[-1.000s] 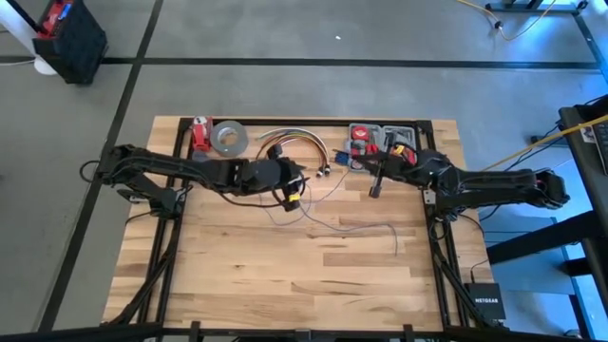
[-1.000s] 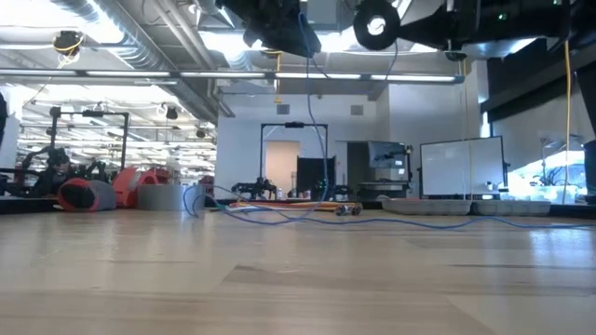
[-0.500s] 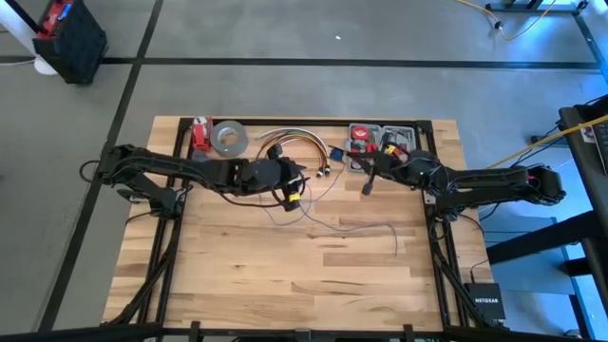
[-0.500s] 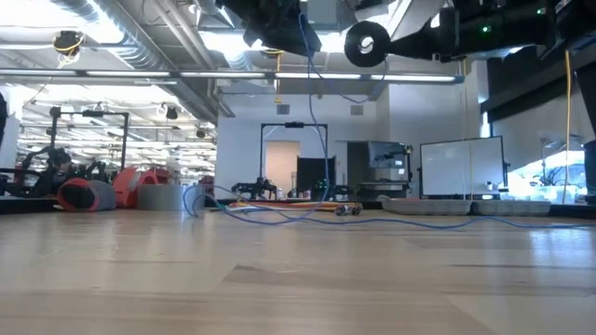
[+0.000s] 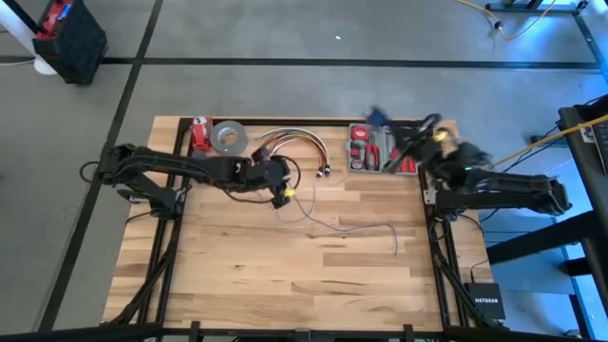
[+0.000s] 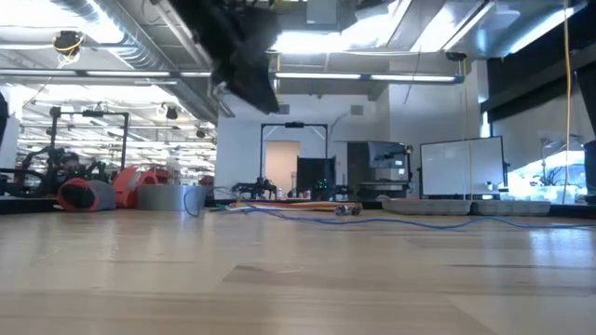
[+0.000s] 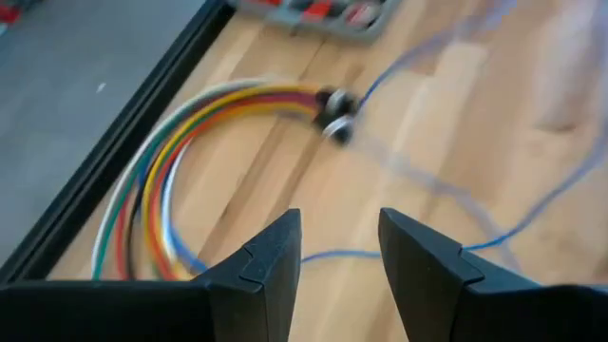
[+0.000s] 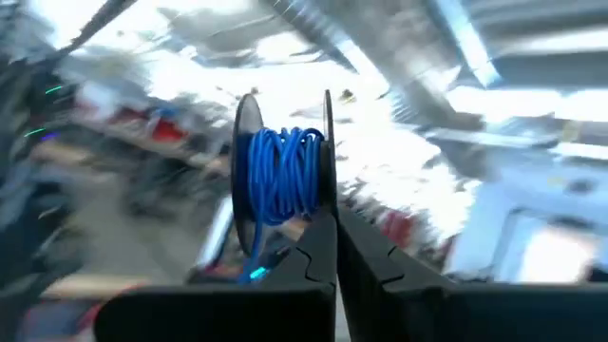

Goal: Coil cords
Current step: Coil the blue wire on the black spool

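Above the tool case (image 5: 380, 150), my right gripper (image 8: 332, 223) clamps a spool (image 8: 281, 176) whose blue cord (image 5: 353, 228), seemingly trailing, may snag.

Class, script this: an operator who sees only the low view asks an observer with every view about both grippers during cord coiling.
Operator: Is the left gripper gripping anything?
Observer: No. The left wrist view shows the left gripper open and empty above the cord on the table.
Operator: And the right gripper? It is not in my picture.
Observer: The right wrist view shows the right gripper shut on a spool wound with blue wire.
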